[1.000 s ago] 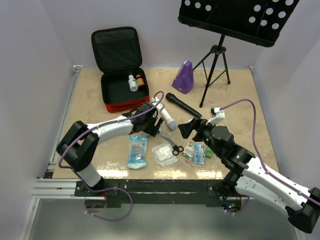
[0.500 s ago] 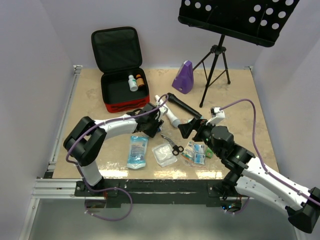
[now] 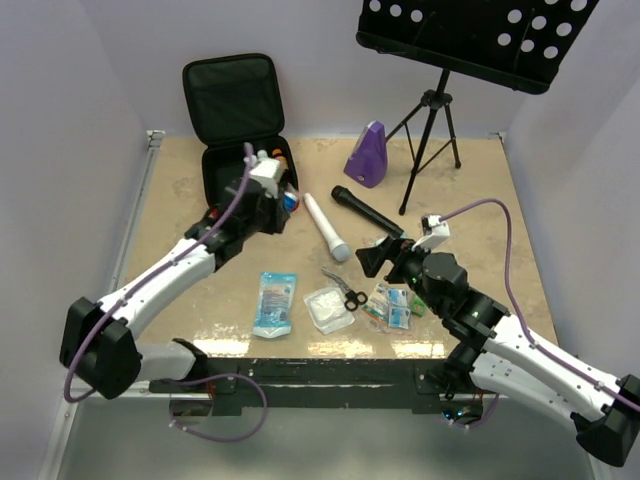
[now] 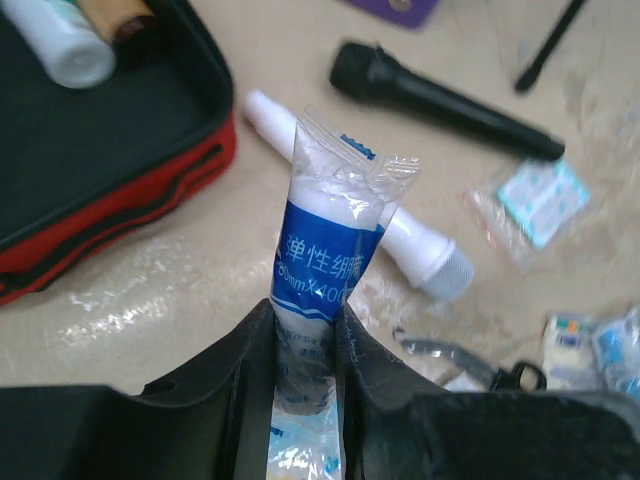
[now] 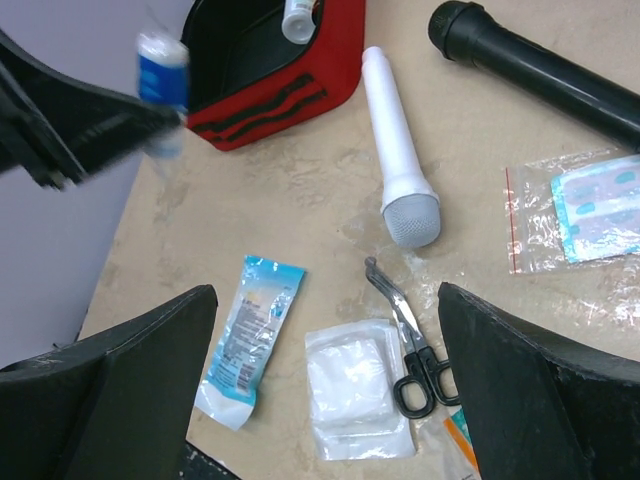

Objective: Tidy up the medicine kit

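Note:
The medicine kit, a red zip case with black lining, lies open at the back left with its lid up. A white bottle and an amber bottle lie in it. My left gripper hovers at the kit's right front corner, shut on a blue and white wrapped roll. The roll sticks out beyond the fingers, above the table next to the kit's red wall. My right gripper is open over the scissors and gauze pad, holding nothing.
A white microphone and a black microphone lie mid-table. A blue pouch, the gauze pad, scissors and plaster packets lie near the front. A purple metronome and a music stand stand behind.
My left gripper closed on the wrapped roll, lifted it off the table and carried it back-left toward the kit. The right arm has not moved.

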Action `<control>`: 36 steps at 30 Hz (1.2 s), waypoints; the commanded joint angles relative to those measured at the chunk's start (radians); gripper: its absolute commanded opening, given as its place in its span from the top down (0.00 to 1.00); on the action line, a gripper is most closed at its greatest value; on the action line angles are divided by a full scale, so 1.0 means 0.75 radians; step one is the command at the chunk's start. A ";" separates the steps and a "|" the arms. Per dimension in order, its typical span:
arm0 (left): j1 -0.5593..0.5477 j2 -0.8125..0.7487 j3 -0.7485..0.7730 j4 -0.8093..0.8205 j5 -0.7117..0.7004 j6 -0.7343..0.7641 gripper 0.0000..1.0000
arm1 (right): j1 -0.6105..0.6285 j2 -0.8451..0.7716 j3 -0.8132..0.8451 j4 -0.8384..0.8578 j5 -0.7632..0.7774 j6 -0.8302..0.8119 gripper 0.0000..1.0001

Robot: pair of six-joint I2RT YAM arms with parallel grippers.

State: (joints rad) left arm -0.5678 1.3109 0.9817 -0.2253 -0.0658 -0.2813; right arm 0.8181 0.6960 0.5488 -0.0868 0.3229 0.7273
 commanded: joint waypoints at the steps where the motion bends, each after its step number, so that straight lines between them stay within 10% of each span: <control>1: 0.237 -0.093 -0.071 0.202 -0.070 -0.285 0.73 | -0.003 0.021 -0.036 0.081 -0.003 0.022 0.02; 12: 0.452 0.616 0.483 0.149 -0.090 -0.422 0.78 | -0.003 0.162 0.009 0.159 -0.052 -0.008 0.02; 36: 0.622 1.234 0.898 0.274 0.061 -0.582 0.73 | -0.003 0.297 0.199 0.144 -0.021 -0.137 0.02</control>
State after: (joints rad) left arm -0.1112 2.2108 1.5913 -0.0757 -0.0616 -0.6964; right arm 0.8181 0.9165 0.6579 0.0086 0.2779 0.6559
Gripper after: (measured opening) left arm 0.303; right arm 0.983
